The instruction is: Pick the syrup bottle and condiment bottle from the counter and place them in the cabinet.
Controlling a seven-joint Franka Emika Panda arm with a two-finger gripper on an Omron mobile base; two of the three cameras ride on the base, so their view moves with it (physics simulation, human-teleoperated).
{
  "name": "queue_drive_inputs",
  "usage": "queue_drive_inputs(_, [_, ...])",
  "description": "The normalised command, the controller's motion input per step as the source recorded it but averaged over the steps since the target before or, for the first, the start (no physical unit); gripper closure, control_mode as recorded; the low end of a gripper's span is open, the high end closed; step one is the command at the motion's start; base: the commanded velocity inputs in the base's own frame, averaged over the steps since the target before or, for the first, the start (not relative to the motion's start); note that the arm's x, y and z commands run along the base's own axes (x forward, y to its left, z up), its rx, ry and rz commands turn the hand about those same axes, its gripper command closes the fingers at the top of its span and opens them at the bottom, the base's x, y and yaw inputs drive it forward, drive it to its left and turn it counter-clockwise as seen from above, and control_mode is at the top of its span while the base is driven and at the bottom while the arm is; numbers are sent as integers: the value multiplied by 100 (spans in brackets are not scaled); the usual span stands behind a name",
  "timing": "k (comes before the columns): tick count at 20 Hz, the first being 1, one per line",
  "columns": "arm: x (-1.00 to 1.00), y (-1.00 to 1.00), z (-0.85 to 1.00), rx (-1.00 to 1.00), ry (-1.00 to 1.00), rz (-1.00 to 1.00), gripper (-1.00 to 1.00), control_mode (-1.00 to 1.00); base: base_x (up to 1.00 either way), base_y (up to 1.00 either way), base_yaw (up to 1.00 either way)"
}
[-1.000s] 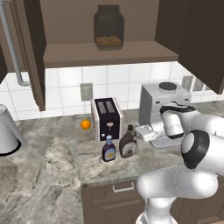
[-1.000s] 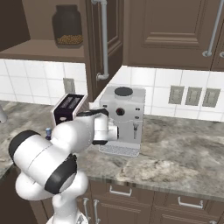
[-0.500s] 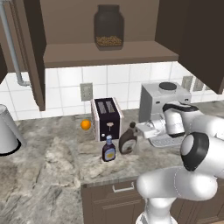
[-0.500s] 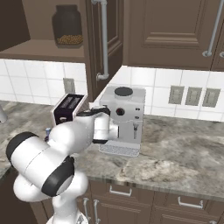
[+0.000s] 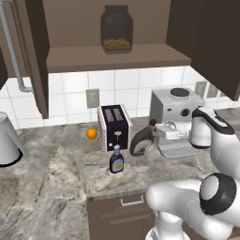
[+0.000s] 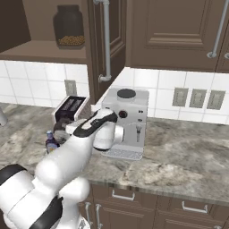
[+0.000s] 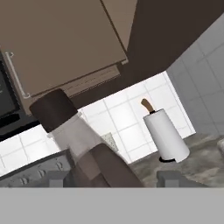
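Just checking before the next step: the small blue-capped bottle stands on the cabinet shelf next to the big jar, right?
Not quite. The small blue-capped bottle stands on the counter in front of the toaster, as the left base view shows. The big jar is on the cabinet shelf.

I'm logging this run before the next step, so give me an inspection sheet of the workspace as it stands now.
Surface: grey marbled counter, no spills seen.
Job's things: syrup bottle tilted, raised off the counter beside the toaster; condiment bottle upright on the counter; cabinet open, shelf holds a dark glass jar.
Clutter: orange, coffee machine, paper towel roll, kettle.
Grippers: gripper closed on the syrup bottle's neck.
Cables: nothing seen.
Surroundings: white tiled wall, wall outlets.
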Motion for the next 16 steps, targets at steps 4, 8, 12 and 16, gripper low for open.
queue_drive_inputs(4, [-83, 6, 65, 11, -2, -25, 100, -100, 0, 0, 0])
queue_drive_inputs(8, [-72, 38, 69, 4, -5, -21, 100, -100, 0, 0, 0])
queue_drive_inputs(12, [-38, 65, 56, 0, -14, -22, 100, -100, 0, 0, 0])
queue_drive_inputs(16, [-14, 42, 42, 0, -12, -36, 100, -100, 0, 0, 0])
